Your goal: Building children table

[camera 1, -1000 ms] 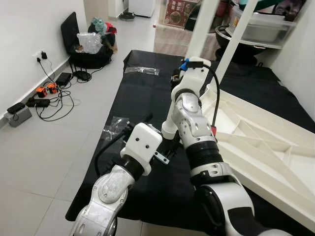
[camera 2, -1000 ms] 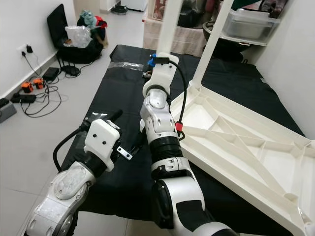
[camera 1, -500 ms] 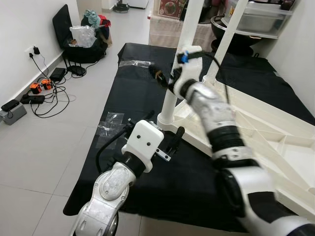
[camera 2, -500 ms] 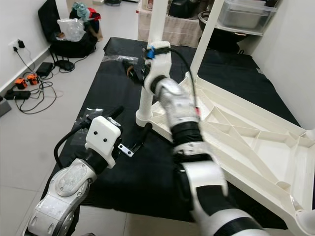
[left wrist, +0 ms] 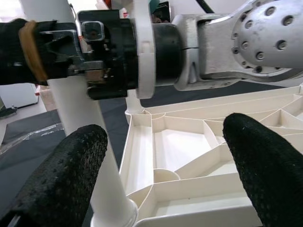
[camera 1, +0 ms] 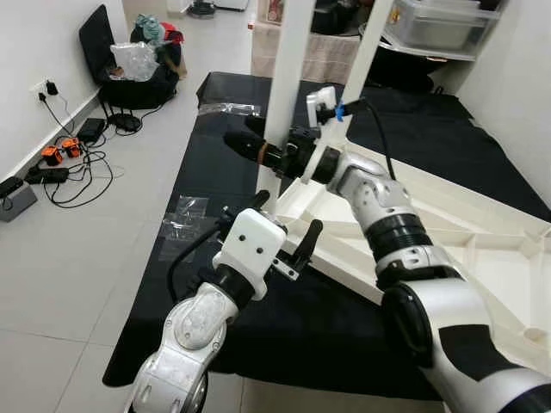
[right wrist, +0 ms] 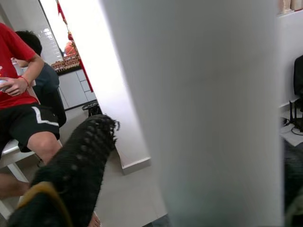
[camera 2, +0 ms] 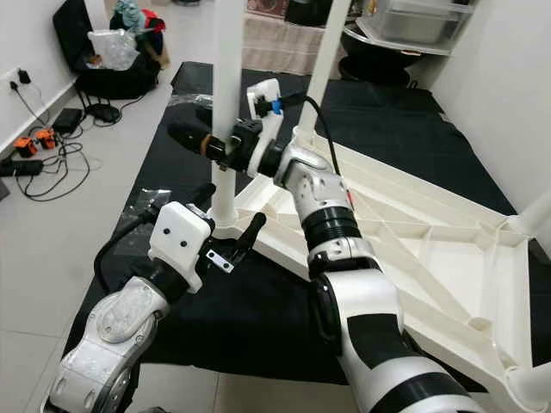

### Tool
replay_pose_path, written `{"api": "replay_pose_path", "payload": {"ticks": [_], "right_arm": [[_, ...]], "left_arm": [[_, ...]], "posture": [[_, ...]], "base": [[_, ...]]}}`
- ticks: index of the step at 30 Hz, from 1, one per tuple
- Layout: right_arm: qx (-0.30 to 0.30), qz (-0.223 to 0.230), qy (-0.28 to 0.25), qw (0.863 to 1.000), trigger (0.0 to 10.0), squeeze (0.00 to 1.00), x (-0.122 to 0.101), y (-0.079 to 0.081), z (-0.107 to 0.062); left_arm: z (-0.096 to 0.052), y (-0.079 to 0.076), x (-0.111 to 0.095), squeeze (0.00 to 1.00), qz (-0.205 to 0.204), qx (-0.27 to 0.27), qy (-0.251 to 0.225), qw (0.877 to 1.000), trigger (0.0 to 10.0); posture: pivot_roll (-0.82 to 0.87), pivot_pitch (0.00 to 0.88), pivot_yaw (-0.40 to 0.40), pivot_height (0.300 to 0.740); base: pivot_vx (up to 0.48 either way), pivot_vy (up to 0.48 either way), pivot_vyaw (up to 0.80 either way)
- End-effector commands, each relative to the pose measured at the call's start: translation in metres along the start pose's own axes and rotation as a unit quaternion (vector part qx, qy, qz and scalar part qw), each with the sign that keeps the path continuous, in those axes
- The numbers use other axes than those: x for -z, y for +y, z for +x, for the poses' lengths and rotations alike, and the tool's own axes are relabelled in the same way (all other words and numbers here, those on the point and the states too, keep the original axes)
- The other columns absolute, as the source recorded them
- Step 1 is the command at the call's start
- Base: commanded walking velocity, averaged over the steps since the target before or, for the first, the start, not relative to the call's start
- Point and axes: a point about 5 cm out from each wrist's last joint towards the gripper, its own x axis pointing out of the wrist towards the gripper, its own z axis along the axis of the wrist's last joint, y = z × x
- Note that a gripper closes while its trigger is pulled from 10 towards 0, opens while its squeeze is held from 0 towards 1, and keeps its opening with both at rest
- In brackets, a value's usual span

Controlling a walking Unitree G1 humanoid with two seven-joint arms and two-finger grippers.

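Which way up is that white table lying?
Upside down: the table shows its ribbed underside, with its leg sticking up from the corner.

Bright, even, sharp indoor light

The two eye views look down from the head at the same black mat (camera 1: pixel 258 163) and upside-down white table (camera 2: pixel 413 249). The left wrist view looks close at the table's corner. The right wrist view sits very near a white leg (right wrist: pixel 208 113).

Black mat (camera 1: pixel 215 163), floor cables (camera 1: pixel 65 163)
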Motion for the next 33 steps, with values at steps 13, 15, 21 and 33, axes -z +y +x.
{"api": "replay_pose_path", "payload": {"ticks": [13, 15, 21, 33], "right_arm": [[0.225, -0.056, 0.001, 0.973, 0.0, 0.0, 0.004, -0.021, -0.003], [0.258, -0.062, 0.003, 0.964, 0.0, 0.0, 0.003, -0.024, -0.004], [0.676, -0.107, -0.026, 0.728, 0.0, 0.0, -0.003, -0.043, -0.06], [0.611, -0.071, -0.068, 0.786, 10.0, 1.0, 0.001, -0.012, -0.016]], "left_arm": [[-0.002, -0.001, -0.001, 0.0, -0.002, -0.002, 0.001, 1.0, 10.0], [-0.001, -0.001, -0.001, 0.0, -0.003, -0.002, 0.0, 1.0, 10.0], [0.001, -0.002, -0.001, 0.0, -0.004, 0.002, -0.003, 1.0, 10.0], [0.0, -0.001, 0.0, 0.0, -0.003, 0.001, -0.003, 1.0, 10.0]], "posture": [[0.09, 0.054, -0.136, 0.74], [0.09, 0.053, -0.135, 0.74], [0.08, 0.05, -0.127, 0.74], [0.08, 0.051, -0.129, 0.74]], "base": [[0.0, 0.0, 0.0], [0.0, 0.0, 0.0], [0.0, 0.0, 0.0], [0.0, 0.0, 0.0]]}}
